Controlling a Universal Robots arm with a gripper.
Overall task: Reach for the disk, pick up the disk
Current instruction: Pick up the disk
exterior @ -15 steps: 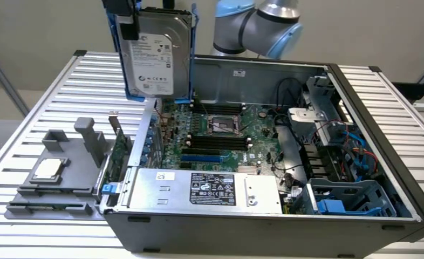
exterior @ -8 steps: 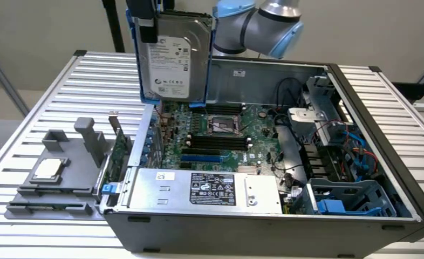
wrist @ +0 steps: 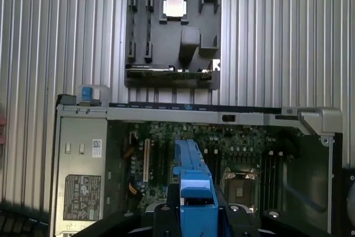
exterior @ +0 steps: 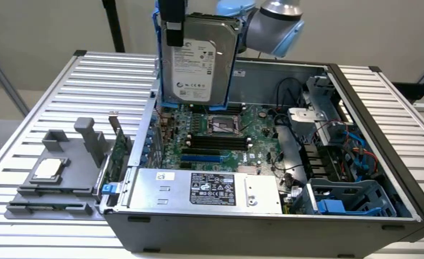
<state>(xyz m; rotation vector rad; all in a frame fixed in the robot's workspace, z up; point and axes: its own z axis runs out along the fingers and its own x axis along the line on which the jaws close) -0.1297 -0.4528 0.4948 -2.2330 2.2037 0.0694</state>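
Gripper (exterior: 171, 24) clamps the disk (exterior: 196, 59) by its top edge, holding it upright in the air above the open case (exterior: 269, 226), at about 11 o'clock from the motherboard (exterior: 223, 137) in the exterior view.

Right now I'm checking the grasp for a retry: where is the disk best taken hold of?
Across its two flat faces at the upper edge, beside a blue rail, coming from above. The disk hangs upright over the open case, leaving that thin edge free; the claw grips it there.
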